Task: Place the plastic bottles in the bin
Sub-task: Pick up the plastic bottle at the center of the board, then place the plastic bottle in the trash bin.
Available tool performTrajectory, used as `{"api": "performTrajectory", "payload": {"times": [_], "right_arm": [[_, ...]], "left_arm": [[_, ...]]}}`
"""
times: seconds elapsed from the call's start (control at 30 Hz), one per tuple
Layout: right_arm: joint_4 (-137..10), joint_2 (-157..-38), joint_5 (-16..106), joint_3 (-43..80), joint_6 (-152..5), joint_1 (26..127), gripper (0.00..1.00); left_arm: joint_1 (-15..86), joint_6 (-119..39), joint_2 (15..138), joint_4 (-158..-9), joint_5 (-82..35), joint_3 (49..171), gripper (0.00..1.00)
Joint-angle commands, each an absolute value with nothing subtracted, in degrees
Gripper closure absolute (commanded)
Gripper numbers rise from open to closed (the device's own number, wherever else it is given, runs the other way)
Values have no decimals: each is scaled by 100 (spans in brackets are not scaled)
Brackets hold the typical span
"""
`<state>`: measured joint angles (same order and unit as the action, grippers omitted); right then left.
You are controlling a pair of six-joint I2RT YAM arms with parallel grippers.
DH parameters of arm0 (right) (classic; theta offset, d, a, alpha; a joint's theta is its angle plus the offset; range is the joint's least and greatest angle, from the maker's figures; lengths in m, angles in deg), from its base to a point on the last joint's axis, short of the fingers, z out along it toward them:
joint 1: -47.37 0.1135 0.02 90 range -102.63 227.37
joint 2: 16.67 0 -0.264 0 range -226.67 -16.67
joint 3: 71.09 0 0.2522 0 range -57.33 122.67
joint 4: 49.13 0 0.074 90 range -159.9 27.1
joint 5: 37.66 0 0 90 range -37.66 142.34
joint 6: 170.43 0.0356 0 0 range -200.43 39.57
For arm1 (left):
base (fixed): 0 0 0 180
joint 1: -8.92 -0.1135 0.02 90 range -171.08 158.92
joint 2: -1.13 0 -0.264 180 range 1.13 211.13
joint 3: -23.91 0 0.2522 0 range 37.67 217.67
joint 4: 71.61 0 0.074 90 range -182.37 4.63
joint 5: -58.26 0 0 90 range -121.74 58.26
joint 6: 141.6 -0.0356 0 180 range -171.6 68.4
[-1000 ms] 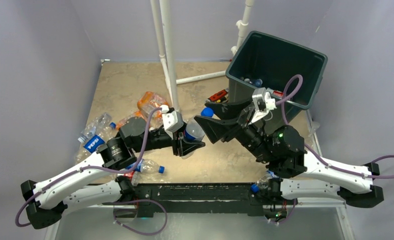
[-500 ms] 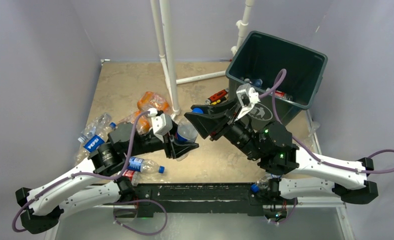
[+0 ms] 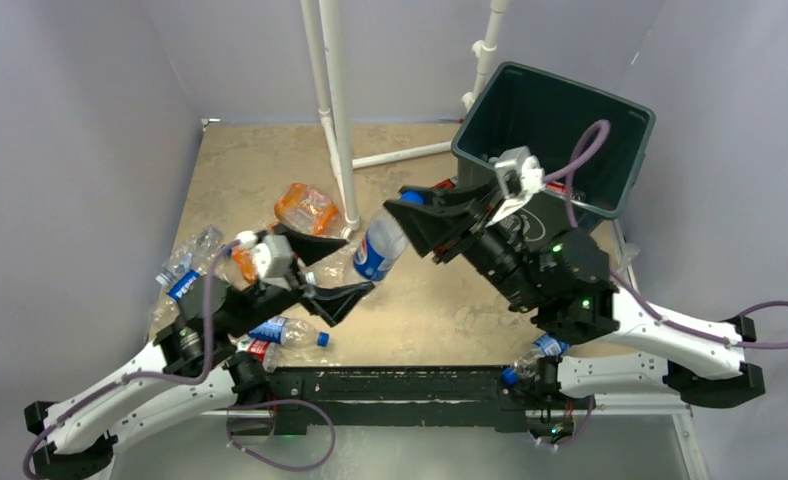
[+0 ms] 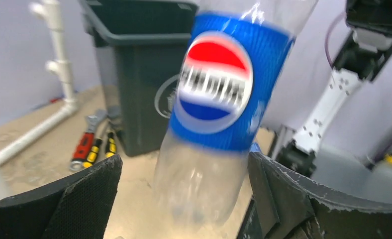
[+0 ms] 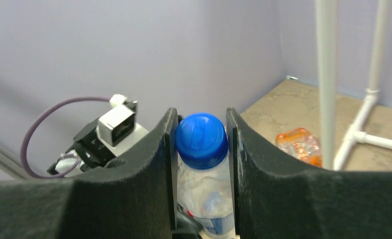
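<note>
A clear Pepsi bottle with a blue cap hangs tilted in mid-air over the table's middle. My right gripper is shut on its cap and neck, one pad on each side. My left gripper stands open below and to the left; in its wrist view the bottle's base sits between the spread jaws, apart from both. The dark bin stands at the back right, with bottles in it. More bottles lie on the left: an orange-labelled one, a Pepsi one and another.
White PVC pipes rise behind the middle, with a crosspiece on the table. Small red and yellow tools lie by the bin's foot. One bottle lies near the right arm's base. Purple-grey walls close in the table.
My left gripper let go of the Pepsi bottle, opened wide and drew back to the left. My right gripper shut on the cap and now carries the bottle alone.
</note>
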<state>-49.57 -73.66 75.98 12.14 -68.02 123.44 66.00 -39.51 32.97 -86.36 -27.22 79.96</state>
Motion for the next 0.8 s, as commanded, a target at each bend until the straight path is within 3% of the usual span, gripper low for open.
{"api": "performTrajectory", "payload": {"times": [0.0, 0.1, 0.3, 0.37, 0.47, 0.77], "right_arm": [[-5318, -7252, 8598, 2269, -7951, 12340, 100], [-5051, -7297, 9404, 2698, -9038, 12345, 100], [-2514, -7912, 10943, 3323, -12084, 12299, 100], [-1981, -8264, 11065, 3619, -12736, 11861, 100], [-3656, -8705, 10775, 4273, -11568, 10540, 100], [-6125, -9971, 9684, 5467, -9111, 7581, 100]], "left_arm": [[6587, -3709, 2309, -7838, -4240, 7528, 4], [6587, -3454, 1787, -8142, -5127, 7453, 2], [6587, -2548, 950, -8281, -6335, 6989, 1], [6588, -2066, 823, -8407, -6863, 6901, 1], [6589, -1518, 773, -8737, -7447, 6852, 1], [6591, -889, 1349, -9216, -7470, 6982, 1]]}}
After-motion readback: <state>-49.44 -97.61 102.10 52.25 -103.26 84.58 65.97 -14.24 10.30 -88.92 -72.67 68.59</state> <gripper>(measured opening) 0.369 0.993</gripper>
